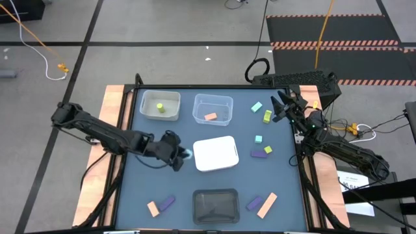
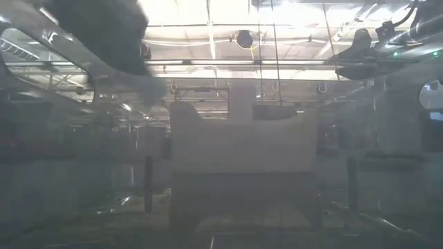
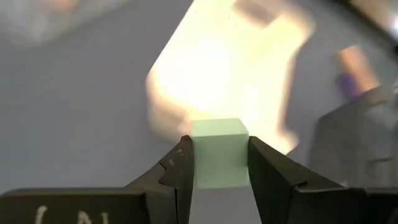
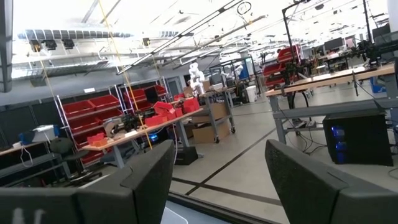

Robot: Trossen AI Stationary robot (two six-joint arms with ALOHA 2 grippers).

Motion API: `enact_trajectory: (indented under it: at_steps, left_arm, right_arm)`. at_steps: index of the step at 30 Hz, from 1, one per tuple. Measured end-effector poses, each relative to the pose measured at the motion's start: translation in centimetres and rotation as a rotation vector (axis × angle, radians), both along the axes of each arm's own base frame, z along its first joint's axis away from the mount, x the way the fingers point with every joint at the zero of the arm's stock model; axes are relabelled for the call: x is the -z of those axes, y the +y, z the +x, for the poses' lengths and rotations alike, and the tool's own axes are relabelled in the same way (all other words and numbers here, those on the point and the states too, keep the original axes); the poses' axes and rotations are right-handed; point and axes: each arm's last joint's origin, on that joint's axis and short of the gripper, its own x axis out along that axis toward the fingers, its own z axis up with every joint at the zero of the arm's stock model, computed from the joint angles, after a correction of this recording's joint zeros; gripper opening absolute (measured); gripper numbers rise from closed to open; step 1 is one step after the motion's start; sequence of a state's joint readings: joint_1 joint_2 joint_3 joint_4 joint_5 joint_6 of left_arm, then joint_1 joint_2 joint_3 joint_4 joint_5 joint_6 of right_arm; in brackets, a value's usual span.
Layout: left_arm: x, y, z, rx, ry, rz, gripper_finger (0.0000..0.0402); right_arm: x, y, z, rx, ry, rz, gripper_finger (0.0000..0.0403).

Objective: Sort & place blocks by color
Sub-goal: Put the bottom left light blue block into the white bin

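Observation:
My left gripper [image 1: 184, 155] is shut on a mint-teal cube [image 3: 218, 152] just left of the white tray [image 1: 216, 153]. My right gripper [image 1: 278, 103] is open and empty, raised at the table's far right edge. A yellow-green block [image 1: 160, 107] lies in the white-rimmed tray at the far left. A peach-orange block [image 1: 210, 117] lies in the clear tray [image 1: 213, 108]. Other blocks lie loose on the blue mat: mint-teal [image 1: 257, 106], yellow-green [image 1: 267, 116], purple [image 1: 260, 153], and peach-orange and purple pairs at the near left [image 1: 160, 205] and near right [image 1: 262, 204]. My left gripper pinches the mint-teal cube by two opposite side faces [image 3: 196, 162] between its two fingers. The cube's front part sticks out past the fingertips.
A dark tray [image 1: 216, 205] stands at the near middle. A small mint-teal cube [image 1: 258, 139] and a yellow-green cube [image 1: 268, 149] lie right of the white tray. Open mat lies at the left middle.

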State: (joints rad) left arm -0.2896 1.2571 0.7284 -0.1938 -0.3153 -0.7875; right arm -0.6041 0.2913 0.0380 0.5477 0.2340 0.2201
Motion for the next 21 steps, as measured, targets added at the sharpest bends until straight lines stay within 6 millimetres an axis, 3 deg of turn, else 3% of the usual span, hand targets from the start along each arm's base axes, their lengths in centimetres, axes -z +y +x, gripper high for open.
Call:
enact_trajectory:
  at_steps: [6,11,15,21]
  left_arm:
    - [-3.4,0.1,2.0,0.159,-0.360,0.235,0.0123]
    - [-6.0,0.4,2.5,0.186,-0.602,0.422,0.0123]
    - [-6.9,0.4,2.5,0.188,-0.682,0.497,0.0123]
    - [-6.7,0.4,2.5,0.194,-0.659,0.490,0.0123]
  right_arm:
    - [0.1,0.0,0.0,0.000,0.006,0.004,0.0247]
    - [0.1,0.0,0.0,0.000,0.005,0.003,0.0247]
    - [0.1,0.0,0.0,0.000,0.004,0.003,0.0247]
    - [0.1,0.0,0.0,0.000,0.005,0.003,0.0247]
